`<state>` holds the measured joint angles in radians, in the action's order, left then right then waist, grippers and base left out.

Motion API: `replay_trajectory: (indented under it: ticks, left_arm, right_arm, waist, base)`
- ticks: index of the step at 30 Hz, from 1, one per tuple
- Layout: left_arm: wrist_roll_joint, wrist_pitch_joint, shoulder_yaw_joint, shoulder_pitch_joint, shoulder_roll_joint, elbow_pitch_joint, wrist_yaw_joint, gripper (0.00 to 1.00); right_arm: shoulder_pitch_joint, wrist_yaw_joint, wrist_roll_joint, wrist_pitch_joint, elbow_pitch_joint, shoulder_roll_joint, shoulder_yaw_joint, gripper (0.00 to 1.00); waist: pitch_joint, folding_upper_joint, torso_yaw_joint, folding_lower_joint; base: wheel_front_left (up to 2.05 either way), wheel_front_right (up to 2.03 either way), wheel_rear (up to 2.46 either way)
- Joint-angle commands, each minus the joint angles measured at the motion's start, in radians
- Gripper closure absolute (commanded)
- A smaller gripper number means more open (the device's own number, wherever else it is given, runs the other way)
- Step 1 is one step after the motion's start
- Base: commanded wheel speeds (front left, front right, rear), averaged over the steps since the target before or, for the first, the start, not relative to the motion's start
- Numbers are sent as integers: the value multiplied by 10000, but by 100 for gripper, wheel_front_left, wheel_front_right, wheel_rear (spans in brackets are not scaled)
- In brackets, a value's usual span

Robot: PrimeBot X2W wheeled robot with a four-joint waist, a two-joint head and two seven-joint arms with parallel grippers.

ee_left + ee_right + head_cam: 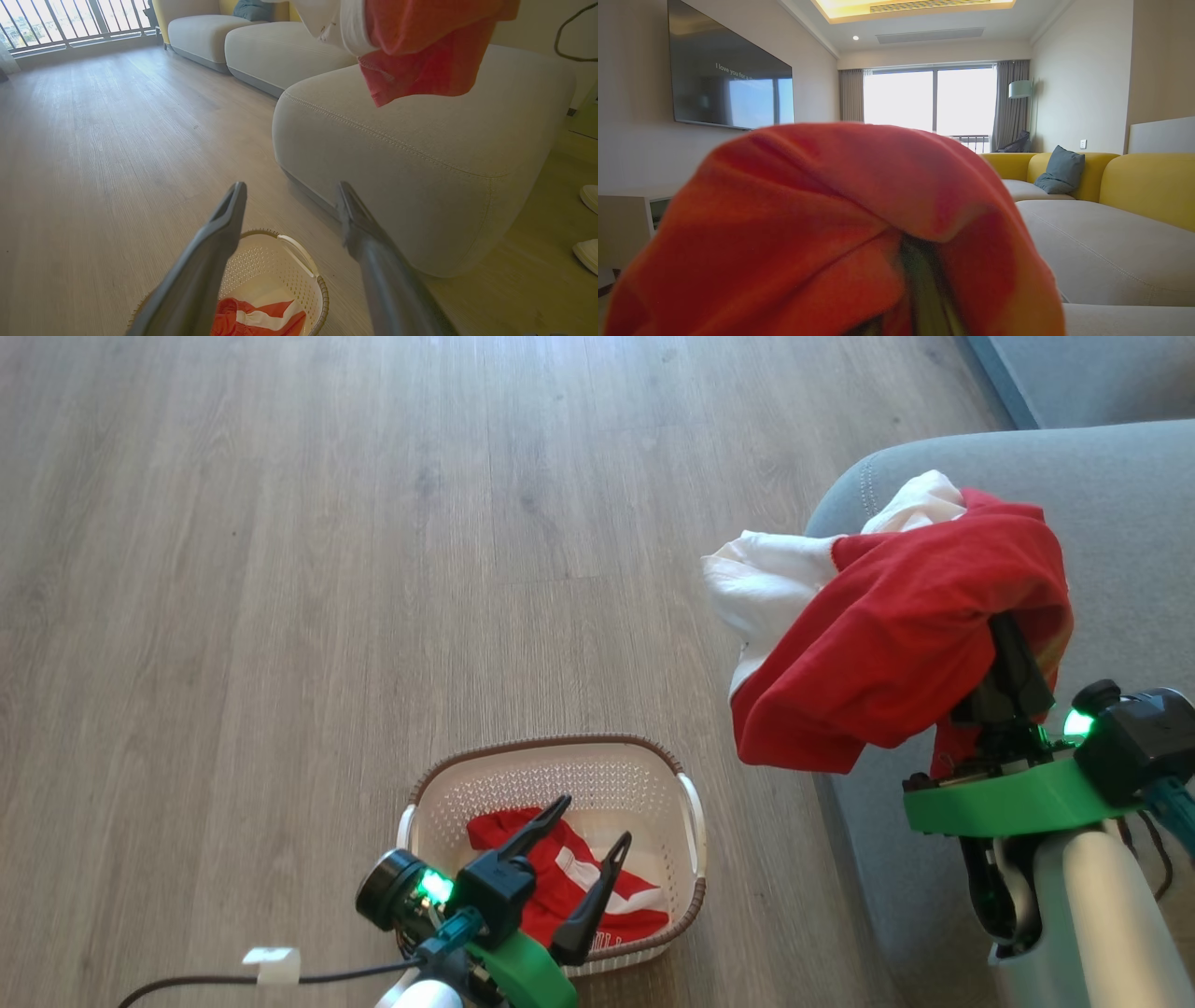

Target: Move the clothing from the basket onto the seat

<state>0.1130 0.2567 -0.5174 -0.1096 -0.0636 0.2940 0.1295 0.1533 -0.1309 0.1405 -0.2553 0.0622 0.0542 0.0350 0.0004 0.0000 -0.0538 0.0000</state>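
The right hand (1006, 649) is raised beside the seat (1120, 485), its dark fingers running close together up into the folds of a red garment (896, 644) with white parts, pinching it; the cloth drapes over the hand and hangs clear above the seat's rounded front edge, touching nothing below; in the right wrist view red fabric covers the fingers. The left hand (595, 819) hovers over the basket (560, 744) with its fingers spread wide and nothing between them; the basket stands on the wooden floor (280, 616) just beside the seat, and a striped garment (644, 915), red with white bands, lies crumpled inside it.
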Motion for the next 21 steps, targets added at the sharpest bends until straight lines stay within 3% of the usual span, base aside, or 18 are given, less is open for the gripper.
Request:
replay_trajectory:
  ticks: [1,21]
  left_arm:
    - [0,51,299,-269,11,-308,10,0]
    - [-10,51,219,-254,19,-373,11,0]
  right_arm:
    - [429,2,-1,-65,443,-39,163,100]
    - [505,2,-106,-65,470,-39,96,100]
  waist:
    - [6,0,-23,0]
    - [144,0,-474,0]
  base:
    - [0,0,0]
    - [0,0,0]
